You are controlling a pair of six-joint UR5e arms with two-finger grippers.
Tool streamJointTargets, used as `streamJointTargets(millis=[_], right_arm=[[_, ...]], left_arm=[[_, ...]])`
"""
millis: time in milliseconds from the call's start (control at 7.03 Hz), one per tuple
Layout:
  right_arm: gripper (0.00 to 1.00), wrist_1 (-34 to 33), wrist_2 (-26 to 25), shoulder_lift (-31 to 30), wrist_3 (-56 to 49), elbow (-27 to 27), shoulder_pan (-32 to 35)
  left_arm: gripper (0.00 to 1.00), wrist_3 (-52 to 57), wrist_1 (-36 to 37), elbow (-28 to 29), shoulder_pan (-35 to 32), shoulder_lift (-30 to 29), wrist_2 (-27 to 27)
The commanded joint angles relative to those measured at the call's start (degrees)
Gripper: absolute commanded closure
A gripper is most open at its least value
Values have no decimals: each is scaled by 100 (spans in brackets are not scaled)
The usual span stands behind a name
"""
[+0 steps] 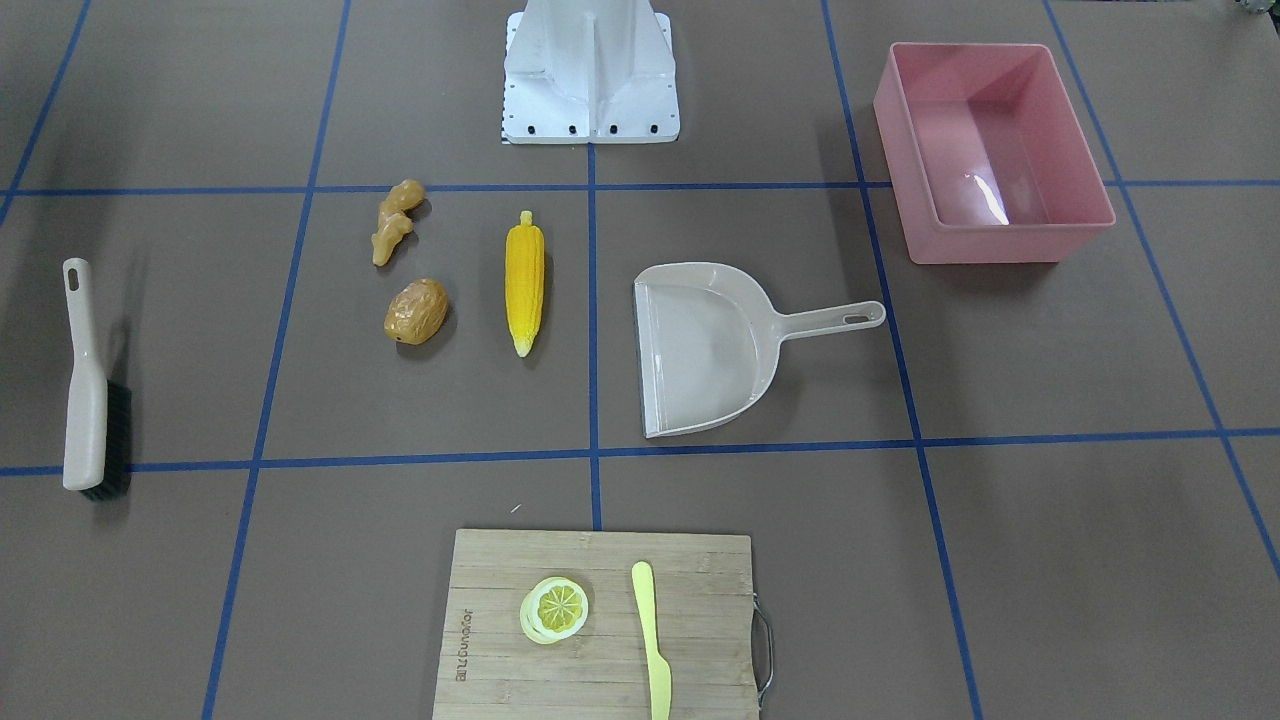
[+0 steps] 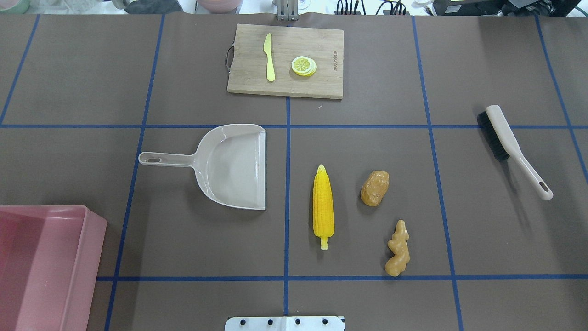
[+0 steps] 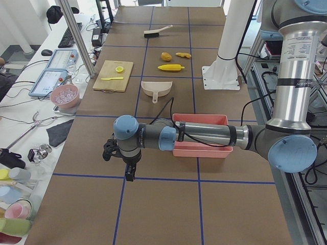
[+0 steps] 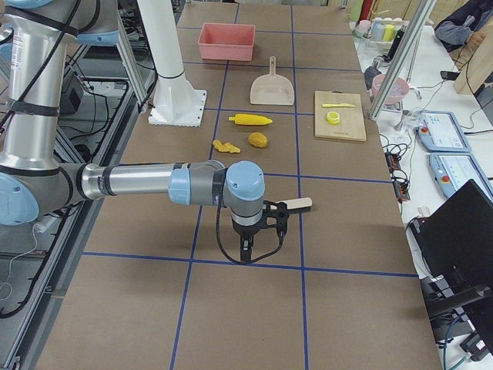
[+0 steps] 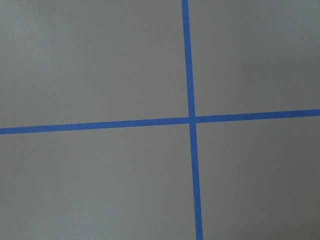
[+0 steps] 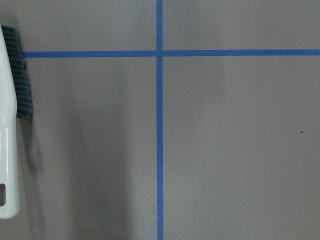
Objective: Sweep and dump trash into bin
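Left gripper (image 3: 129,175), right gripper (image 4: 246,250) parked over tabletop ends, jaws wide open; dustpan (image 2: 234,165) mouth turned toward corn (image 2: 323,204), potato (image 2: 375,187), ginger (image 2: 398,250) for sweeping; bin (image 2: 95,239) set at left edge

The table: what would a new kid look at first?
Probably the bright yellow corn cob near the middle, with the brown potato and knobbly ginger root to the robot's right of it. Next, the big pink bin at the robot's near left corner, and the empty beige dustpan just left of the corn.
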Motion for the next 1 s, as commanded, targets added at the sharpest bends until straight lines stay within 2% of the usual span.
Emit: streamJointTargets(millis=[0, 427, 853], right_arm=[[0, 13, -9, 8, 18, 19, 0], [0, 4, -18, 25, 105, 19, -113], [0, -31, -131, 113, 123, 168, -394]], left_arm=[[2, 7, 0, 8, 0, 9, 0], [2, 25, 0, 16, 9, -52, 0], [2, 42, 35, -361, 0, 18, -9]])
